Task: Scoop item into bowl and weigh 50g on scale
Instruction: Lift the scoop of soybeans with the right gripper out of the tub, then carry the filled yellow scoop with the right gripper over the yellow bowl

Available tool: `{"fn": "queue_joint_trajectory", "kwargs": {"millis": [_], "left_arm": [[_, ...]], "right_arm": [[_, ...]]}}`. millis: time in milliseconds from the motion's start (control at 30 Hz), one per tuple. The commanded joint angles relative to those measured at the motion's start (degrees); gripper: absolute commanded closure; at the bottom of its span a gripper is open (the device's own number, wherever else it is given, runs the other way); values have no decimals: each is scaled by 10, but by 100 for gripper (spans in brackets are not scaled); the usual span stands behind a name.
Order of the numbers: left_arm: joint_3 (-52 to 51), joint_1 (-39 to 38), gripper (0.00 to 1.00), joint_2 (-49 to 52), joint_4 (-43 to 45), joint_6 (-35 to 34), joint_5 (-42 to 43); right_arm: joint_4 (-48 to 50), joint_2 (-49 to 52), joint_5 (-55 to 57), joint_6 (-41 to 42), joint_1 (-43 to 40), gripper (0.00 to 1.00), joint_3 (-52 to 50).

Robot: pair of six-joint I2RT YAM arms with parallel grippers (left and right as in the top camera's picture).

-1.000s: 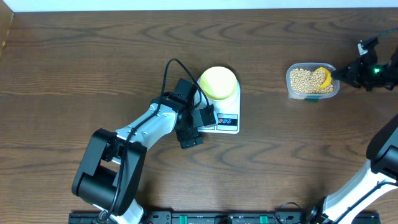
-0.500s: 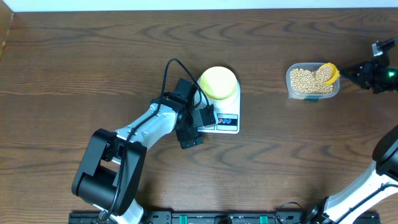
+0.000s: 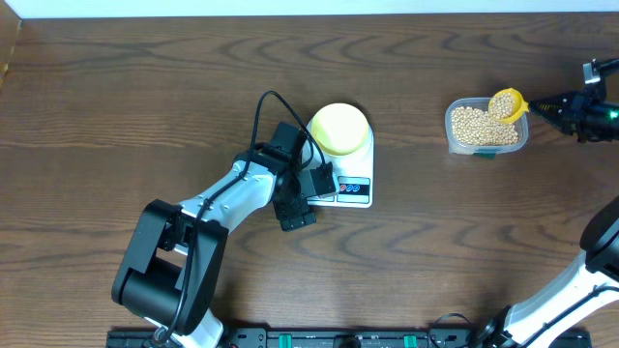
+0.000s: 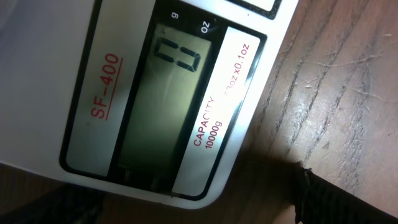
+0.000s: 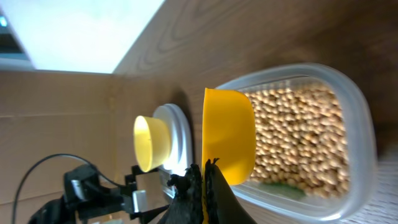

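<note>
Overhead: even diffuse light, dark brown wooden counter (image 3: 145, 97) sharp, shadows short and soft. Left wrist: very close-up, white rectangular kitchen scale (image 4: 81, 112) slightly soft, glare patch on the wood at right, bottom edge in deep shadow. Right wrist: white strip (image 5: 81, 31) past the counter blown out, bright yellow round plastic scoop (image 5: 229, 137) soft, right claw (image 5: 202, 183) dark and defocused.

Scale (image 4: 43, 93) mostly off-frame, its display (image 4: 161, 106) perhaps zero

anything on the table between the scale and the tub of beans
Nothing. Only bare table lies between the scale and the tub, as the overhead view shows.
</note>
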Motion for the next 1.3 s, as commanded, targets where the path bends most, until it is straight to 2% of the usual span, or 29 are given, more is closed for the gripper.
{"fn": "queue_joint_trajectory", "kwargs": {"millis": [0,400,700,1267], "left_arm": [[-6,-6,2,34,-2,18,12],[-6,-6,2,34,-2,18,12],[-6,-6,2,34,-2,18,12],[-6,-6,2,34,-2,18,12]], "right_arm": [[-2,-9,-62,-12,-3,99,-2],[-3,-9,-157,-12,-2,99,-2],[-5,-9,-173,-4,23,99,-2],[10,-9,-173,9,189,99,-2]]}}
